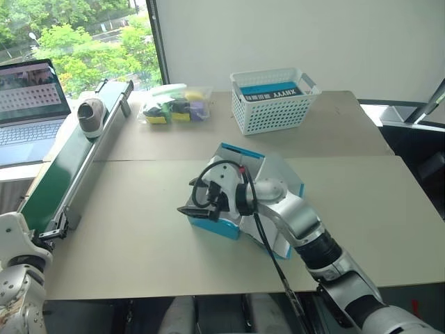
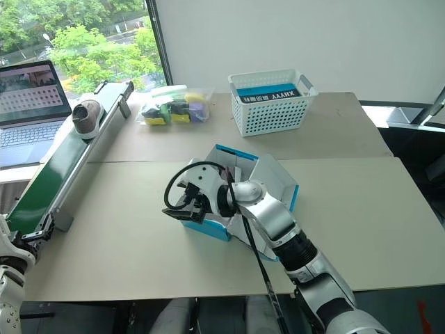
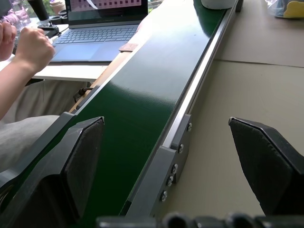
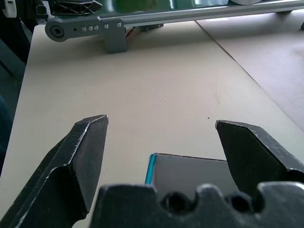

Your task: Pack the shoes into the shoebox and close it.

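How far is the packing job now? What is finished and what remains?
Done: the shoebox is open on the table. In hand: nothing is held; the right gripper hovers open at the box's near end, and the left gripper is open at the conveyor. Left: one shoe lies on the belt's far end, so packing and closing remain. I cannot see whether a shoe is in the box.

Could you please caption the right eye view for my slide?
Open right gripper over the open blue shoebox; one sneaker on the conveyor.
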